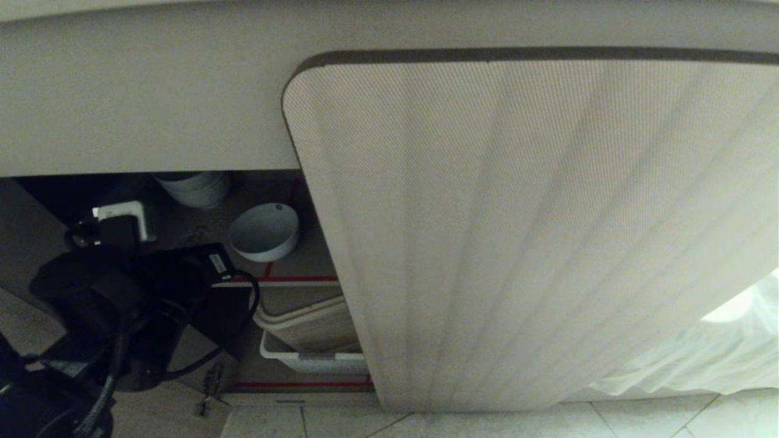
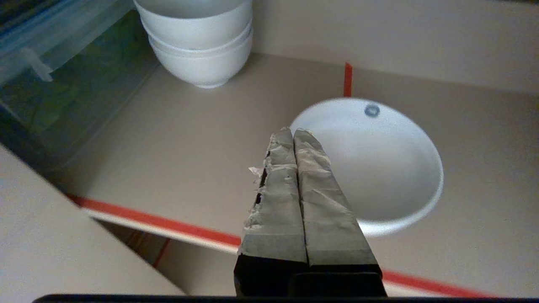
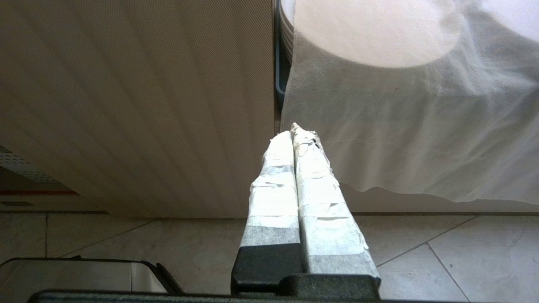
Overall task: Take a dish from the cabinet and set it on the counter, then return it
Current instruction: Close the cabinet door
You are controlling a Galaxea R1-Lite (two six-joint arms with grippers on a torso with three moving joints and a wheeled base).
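My left gripper [image 2: 293, 131] is pinched fully closed and empty, its taped tips beside the left rim of the dish [image 2: 379, 168], whether touching I cannot tell. The dish sits on the cabinet's upper shelf [image 2: 177, 143], just behind the red-taped front edge [image 2: 168, 221]. Bare shelf lies to one side of it. Farther back, stacked bowls [image 2: 202, 46] stand near the rear wall. My right gripper [image 3: 293, 130] is closed, low over the floor tiles [image 3: 442, 261] outside the fluted door [image 1: 517, 231].
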